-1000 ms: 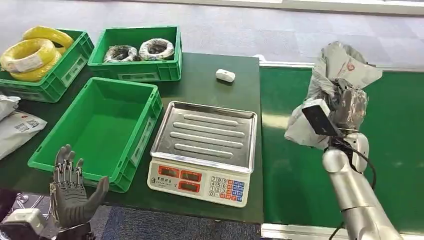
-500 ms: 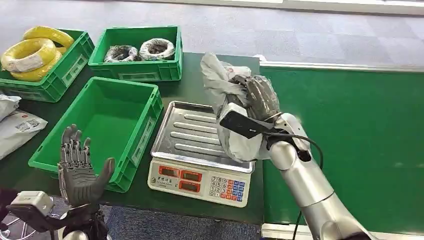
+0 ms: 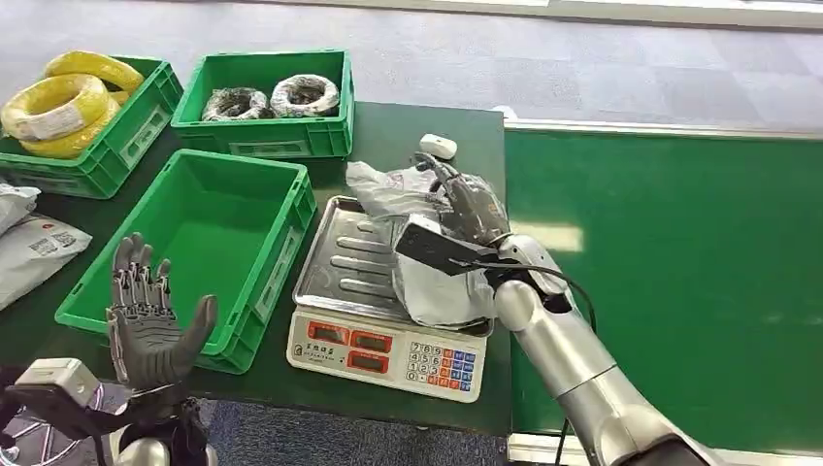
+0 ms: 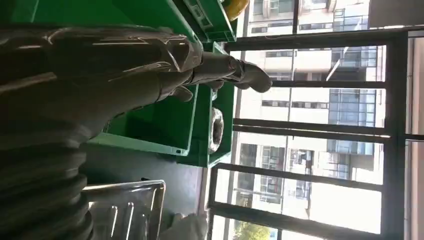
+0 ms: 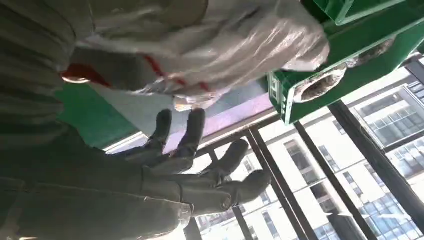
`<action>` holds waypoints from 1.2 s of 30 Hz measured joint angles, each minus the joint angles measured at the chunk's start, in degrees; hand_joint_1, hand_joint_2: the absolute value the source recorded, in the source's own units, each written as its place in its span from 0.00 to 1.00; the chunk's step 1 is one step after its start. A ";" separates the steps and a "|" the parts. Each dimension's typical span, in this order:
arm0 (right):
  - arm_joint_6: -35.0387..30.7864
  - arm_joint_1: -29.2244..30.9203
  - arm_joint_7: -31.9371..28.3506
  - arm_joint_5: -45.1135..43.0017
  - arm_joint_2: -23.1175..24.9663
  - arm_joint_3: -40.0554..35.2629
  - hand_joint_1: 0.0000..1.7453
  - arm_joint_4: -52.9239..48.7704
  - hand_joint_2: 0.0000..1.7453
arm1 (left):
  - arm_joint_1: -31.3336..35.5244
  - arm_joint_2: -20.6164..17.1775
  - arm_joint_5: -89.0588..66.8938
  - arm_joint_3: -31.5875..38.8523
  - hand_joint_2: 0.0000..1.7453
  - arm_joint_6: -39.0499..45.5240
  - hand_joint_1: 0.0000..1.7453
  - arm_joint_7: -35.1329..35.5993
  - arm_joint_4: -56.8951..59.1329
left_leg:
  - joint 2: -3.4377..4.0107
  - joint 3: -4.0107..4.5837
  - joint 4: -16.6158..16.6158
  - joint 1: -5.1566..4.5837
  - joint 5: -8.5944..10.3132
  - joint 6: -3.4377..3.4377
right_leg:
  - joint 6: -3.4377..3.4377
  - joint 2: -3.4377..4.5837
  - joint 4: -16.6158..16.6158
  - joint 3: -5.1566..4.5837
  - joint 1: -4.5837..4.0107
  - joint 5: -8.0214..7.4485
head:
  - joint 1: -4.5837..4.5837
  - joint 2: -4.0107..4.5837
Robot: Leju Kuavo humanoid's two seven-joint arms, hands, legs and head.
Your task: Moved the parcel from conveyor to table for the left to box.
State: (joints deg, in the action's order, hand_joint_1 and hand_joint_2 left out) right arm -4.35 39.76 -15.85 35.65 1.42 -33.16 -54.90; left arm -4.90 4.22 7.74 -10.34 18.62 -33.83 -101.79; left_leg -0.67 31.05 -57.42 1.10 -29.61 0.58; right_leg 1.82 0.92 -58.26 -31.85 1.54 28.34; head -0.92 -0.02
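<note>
The right hand [image 3: 473, 206], fingers spread, rests on the grey parcel [image 3: 432, 282] over the scale's tray [image 3: 335, 262]; it should lift straight off. The left hand [image 3: 148, 325] waits empty, fingers apart, near the bench's front edge.

I'm seeing parcel [image 3: 427, 282]: crumpled grey plastic mailer with red print, lying across right side of scale tray [image 3: 359, 254], partly overhanging its right edge.

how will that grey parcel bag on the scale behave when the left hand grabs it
The grey parcel is probably floppy: its plastic film crumples and folds around the right hand. The glossy wrinkled skin may slip. It drapes over the scale tray, so it will likely sag when lifted.
</note>
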 measured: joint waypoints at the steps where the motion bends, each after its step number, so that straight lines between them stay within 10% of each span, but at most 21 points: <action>1: -0.09 -0.05 -0.35 -0.99 0.11 0.22 0.00 0.55 1.00 | 0.00 0.02 0.00 0.02 1.00 -0.02 0.00 0.15 0.00 | 0.00 -0.01 0.00 0.00 0.00 0.00 | 0.00 0.00 0.00 -0.01 0.00 0.00 | -0.02 0.00; 19: -11.94 -11.60 -9.79 -12.92 -3.17 13.56 0.00 -16.47 1.00 | 3.52 -0.02 -21.76 -5.16 1.00 -0.55 0.00 10.85 5.31 | -0.07 -0.05 -0.05 -0.01 -0.01 0.01 | 0.01 -0.06 0.05 -0.07 0.01 0.01 | -0.02 0.00; 24: -11.41 -24.38 -15.03 -26.96 -5.42 24.96 0.00 -32.76 1.00 | 5.79 -0.33 -32.32 -9.28 1.00 -1.31 0.00 17.11 8.04 | -0.34 0.11 -0.05 -0.01 -0.04 -0.02 | 0.01 -0.26 0.13 -0.06 0.01 0.04 | 0.00 0.00; 36: -14.45 -56.03 -19.01 -25.46 -6.40 39.91 0.00 -57.38 1.00 | 17.78 1.68 -45.36 -18.91 1.00 0.90 0.00 24.44 18.96 | -0.24 0.13 -0.01 -0.01 -0.10 0.01 | 0.00 -0.23 0.15 -0.05 0.00 0.04 | -0.04 0.00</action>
State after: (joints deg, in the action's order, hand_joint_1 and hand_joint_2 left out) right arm -18.80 -16.28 -34.86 10.19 -4.98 6.75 -112.28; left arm 12.88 5.90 -37.62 -29.25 19.52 -9.40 -82.83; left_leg -0.91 31.19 -57.42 1.09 -29.71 0.58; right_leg 1.82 0.68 -58.11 -31.90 1.54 28.38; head -0.96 -0.02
